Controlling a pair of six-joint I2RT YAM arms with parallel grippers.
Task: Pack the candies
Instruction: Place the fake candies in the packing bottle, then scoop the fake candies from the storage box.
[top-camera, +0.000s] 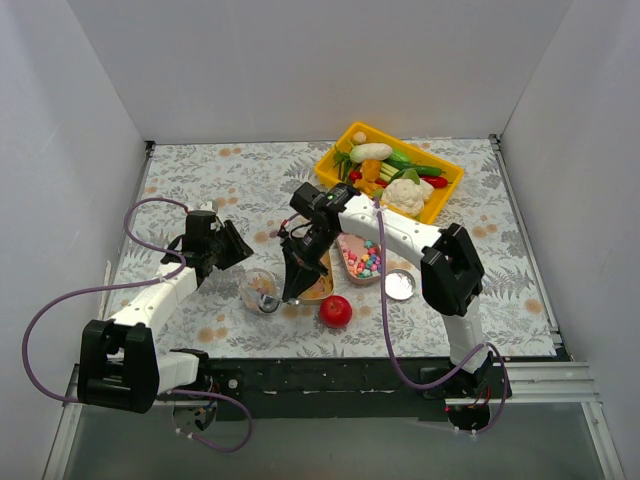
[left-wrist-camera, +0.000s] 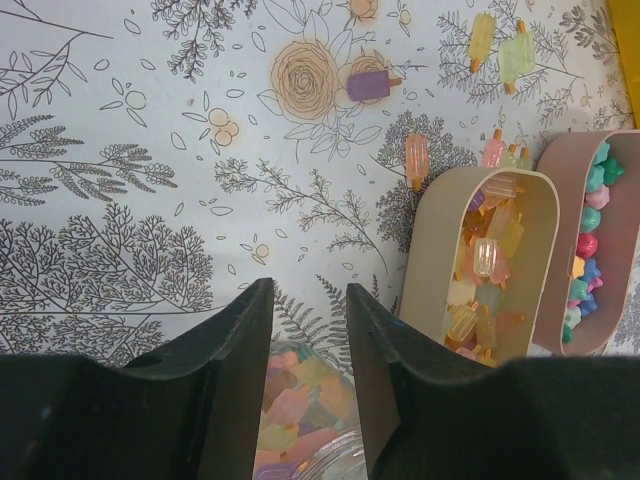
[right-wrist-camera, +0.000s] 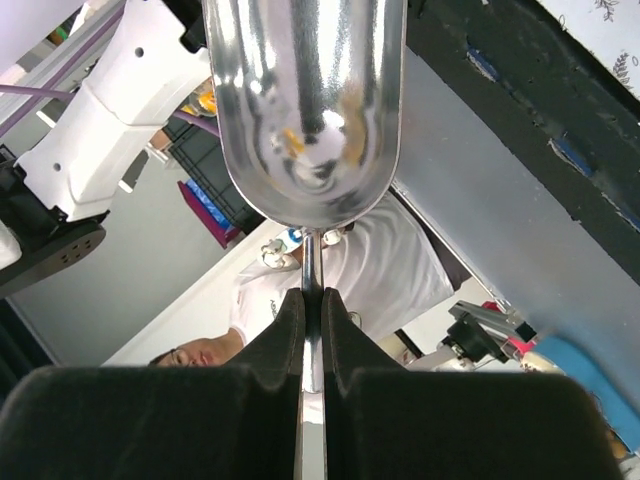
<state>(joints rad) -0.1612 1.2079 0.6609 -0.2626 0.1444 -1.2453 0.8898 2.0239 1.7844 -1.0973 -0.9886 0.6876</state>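
Two fingers of the right gripper (right-wrist-camera: 313, 312) are pinched tight on the thin handle of a shiny metal scoop (right-wrist-camera: 305, 100). The left gripper (left-wrist-camera: 306, 292) has its fingers apart, and a small clear glass jar (left-wrist-camera: 300, 415) shows in the gap. Most of the little amber and yellow gummy candies (left-wrist-camera: 488, 258) lie in a long beige tray (left-wrist-camera: 420, 260) — some are in the jar, and a few lie loose on the flowery table cover (left-wrist-camera: 150, 150).
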